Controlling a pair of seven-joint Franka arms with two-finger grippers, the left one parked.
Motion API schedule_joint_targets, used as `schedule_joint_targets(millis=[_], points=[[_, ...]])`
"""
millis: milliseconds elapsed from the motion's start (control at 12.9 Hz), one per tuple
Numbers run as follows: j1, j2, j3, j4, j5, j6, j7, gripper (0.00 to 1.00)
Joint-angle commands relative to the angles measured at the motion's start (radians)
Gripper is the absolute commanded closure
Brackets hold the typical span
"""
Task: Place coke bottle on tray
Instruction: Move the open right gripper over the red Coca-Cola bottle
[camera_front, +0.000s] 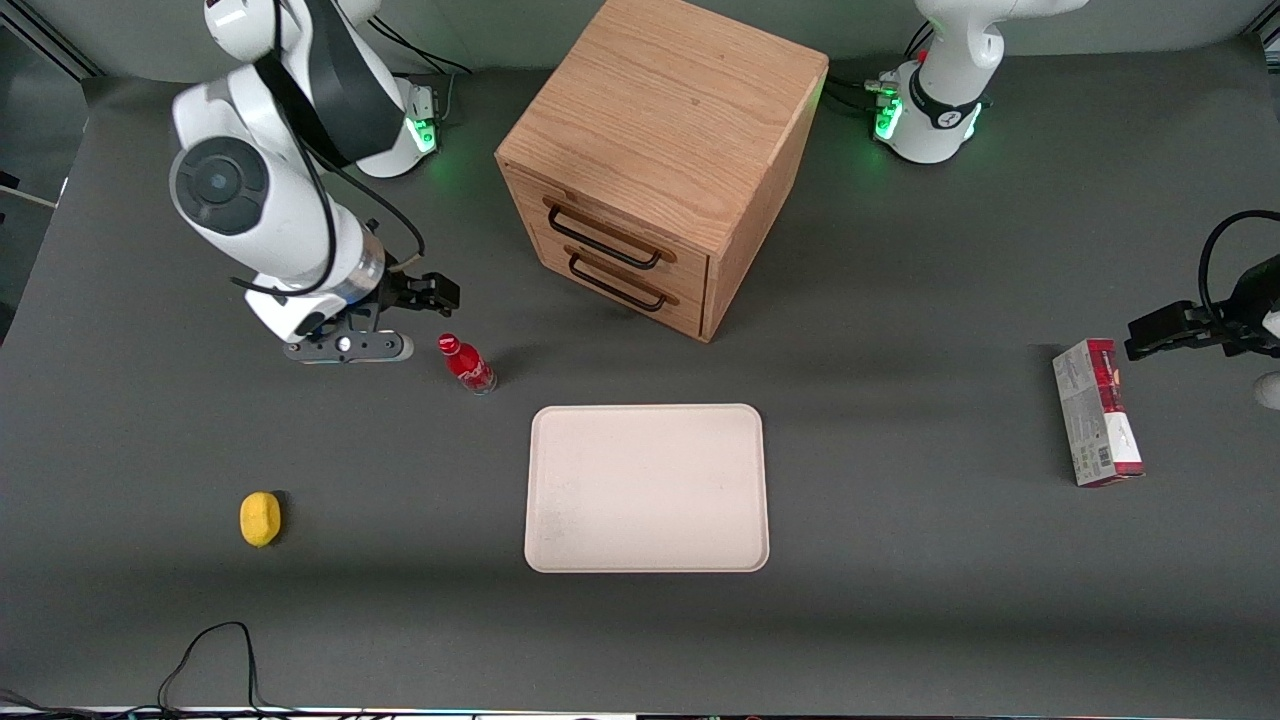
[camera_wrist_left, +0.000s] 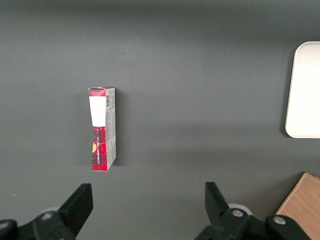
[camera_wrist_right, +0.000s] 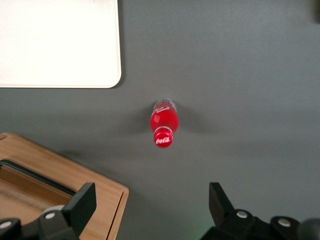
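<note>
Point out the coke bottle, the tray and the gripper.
coke bottle (camera_front: 467, 364), front view, on its red body.
tray (camera_front: 647, 488), front view, on its bare flat middle.
gripper (camera_wrist_right: 152, 210), right wrist view, midway between its open fingertips, above the table near the bottle.

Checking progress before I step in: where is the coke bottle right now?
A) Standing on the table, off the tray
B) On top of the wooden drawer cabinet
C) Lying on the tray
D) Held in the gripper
A: the coke bottle stands upright on the dark table, apart from the tray, while the open gripper hangs beside it, holding nothing.
</note>
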Motion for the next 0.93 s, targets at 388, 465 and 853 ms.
schedule_joint_targets(millis=[388, 465, 853], points=[[0.004, -0.043, -0.004, -0.375, 0.009, 0.436, -0.057, 0.00], [0.004, -0.034, -0.004, -0.374, 0.009, 0.446, -0.055, 0.00], [0.004, 0.008, -0.004, -0.361, 0.011, 0.488, -0.049, 0.00]])
